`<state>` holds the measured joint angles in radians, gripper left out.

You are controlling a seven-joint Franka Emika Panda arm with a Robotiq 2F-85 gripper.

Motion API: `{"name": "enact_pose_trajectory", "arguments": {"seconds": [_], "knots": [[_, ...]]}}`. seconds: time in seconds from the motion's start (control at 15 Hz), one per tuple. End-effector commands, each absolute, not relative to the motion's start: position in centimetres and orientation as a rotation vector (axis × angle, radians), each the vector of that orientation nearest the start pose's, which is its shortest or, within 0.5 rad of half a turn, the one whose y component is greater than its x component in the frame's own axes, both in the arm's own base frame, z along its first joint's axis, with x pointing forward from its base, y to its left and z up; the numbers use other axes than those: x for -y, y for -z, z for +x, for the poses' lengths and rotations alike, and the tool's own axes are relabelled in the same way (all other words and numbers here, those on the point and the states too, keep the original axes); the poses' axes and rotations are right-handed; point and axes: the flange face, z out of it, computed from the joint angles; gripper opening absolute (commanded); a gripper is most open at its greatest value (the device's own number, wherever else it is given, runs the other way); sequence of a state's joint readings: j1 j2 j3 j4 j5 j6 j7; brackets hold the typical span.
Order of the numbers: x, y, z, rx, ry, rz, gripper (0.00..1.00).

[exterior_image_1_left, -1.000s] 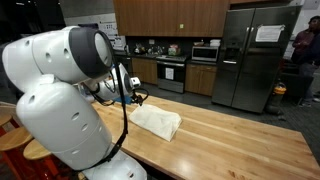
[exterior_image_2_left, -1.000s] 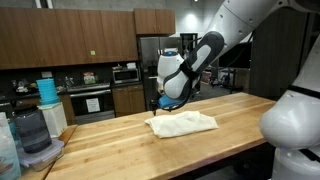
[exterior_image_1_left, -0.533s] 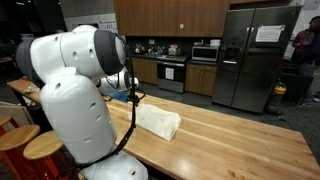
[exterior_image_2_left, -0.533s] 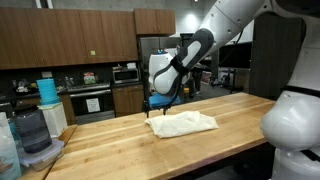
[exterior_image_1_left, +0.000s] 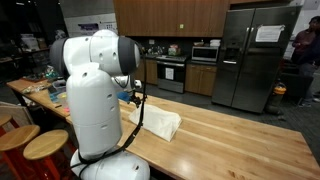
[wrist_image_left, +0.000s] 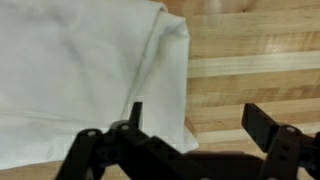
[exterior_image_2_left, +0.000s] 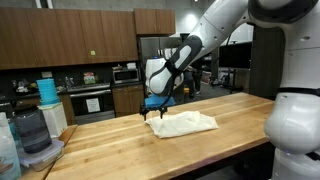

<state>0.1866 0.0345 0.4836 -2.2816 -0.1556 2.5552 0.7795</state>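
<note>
A folded white cloth (exterior_image_2_left: 183, 123) lies on the wooden countertop (exterior_image_2_left: 120, 140); it also shows as the cloth (exterior_image_1_left: 160, 122) beyond the robot's body. My gripper (exterior_image_2_left: 155, 110) hovers just above the cloth's left end, fingers pointing down. In the wrist view the cloth (wrist_image_left: 80, 70) fills the upper left. Its folded corner lies under the left finger (wrist_image_left: 135, 115), and the right finger (wrist_image_left: 263, 125) is over bare wood (wrist_image_left: 250, 60). The gripper (wrist_image_left: 198, 120) is open, with nothing held. In an exterior view the gripper shows just beside the robot's body.
A blender jar (exterior_image_2_left: 30, 135) and a blue stack (exterior_image_2_left: 47, 90) stand at the counter's left end. Wooden stools (exterior_image_1_left: 45, 146) sit by the near edge. Behind are a stove (exterior_image_1_left: 168, 73), a fridge (exterior_image_1_left: 250, 55) and a person (exterior_image_1_left: 305, 50).
The arm has moved a little over the counter. The gripper has shifted left towards the cloth's end and come down a little, staying open. The cloth has not moved.
</note>
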Motion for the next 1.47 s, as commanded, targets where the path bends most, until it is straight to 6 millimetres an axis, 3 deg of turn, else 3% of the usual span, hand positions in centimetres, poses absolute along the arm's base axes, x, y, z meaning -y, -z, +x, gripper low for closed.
{"name": "enact_pose_trajectory", "arguments": {"seconds": [0.0,0.93,1.33,1.4], "knots": [[-34.9,-35.8,43.9,0.000,0.327,-3.054,1.00],[-36.0,-34.0,46.0,-0.036,0.306,-3.189,0.97],[-37.0,-34.3,46.1,-0.072,0.280,-3.216,0.48],[-37.1,-34.3,45.9,-0.076,0.272,-3.221,0.45]]}}
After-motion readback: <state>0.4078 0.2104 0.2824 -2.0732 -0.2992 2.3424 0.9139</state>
